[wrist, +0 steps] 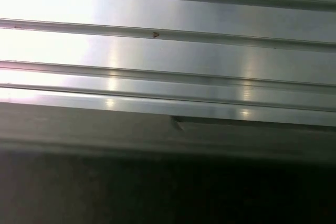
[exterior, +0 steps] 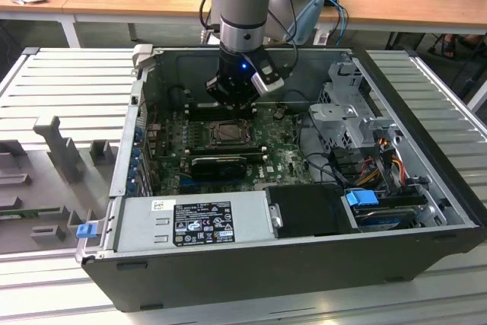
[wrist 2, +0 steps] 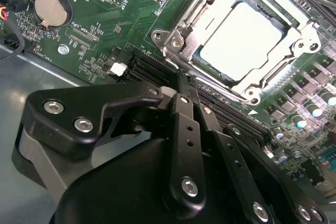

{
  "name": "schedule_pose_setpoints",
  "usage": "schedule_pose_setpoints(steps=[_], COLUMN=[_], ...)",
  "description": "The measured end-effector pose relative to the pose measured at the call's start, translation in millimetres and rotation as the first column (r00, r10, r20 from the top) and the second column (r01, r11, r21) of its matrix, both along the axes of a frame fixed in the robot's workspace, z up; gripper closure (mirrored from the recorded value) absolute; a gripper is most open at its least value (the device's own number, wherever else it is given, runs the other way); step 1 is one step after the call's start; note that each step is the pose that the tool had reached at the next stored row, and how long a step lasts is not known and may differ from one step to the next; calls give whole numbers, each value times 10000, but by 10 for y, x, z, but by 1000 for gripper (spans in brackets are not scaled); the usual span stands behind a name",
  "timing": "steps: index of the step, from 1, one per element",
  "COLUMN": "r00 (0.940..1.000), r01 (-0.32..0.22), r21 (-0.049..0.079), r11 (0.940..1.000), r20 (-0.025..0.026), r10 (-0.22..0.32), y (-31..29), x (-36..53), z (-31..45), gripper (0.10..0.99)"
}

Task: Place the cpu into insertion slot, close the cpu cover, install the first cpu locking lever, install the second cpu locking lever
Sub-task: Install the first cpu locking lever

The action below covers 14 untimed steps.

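Inside the open computer case [exterior: 426, 180], the gripper [wrist 2: 184, 85], its fingers drawn together and holding nothing, hangs just above the green motherboard [wrist 2: 131, 9] beside the insertion slot [wrist 2: 178, 38]. The cpu [wrist 2: 241, 32] lies seated in that slot, framed by the lowered cpu cover [wrist 2: 273, 74]. Near the board's corner a coin cell [wrist 2: 50, 9] sits beside the printed word "BATTERY".

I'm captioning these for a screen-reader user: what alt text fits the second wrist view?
A pale silvery cpu sits in the insertion slot with the silvery cpu cover closed around it, on a green circuit board. The black gripper fills the foreground, fingers together, pointing at the socket's edge.
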<state>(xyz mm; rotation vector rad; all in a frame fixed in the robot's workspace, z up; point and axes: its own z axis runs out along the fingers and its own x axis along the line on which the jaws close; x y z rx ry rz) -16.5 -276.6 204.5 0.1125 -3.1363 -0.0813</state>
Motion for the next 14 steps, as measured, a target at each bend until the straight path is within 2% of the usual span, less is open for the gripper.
schedule_pose_setpoints(steps=[10,14], r00=[10000,10000], r01=[0,0], r21=[3,170], r11=[10000,9999], r20=[1,-3], r10=[0,0], y=[-21,-39], x=[1,0], z=[-21,-37], gripper=[980,980])
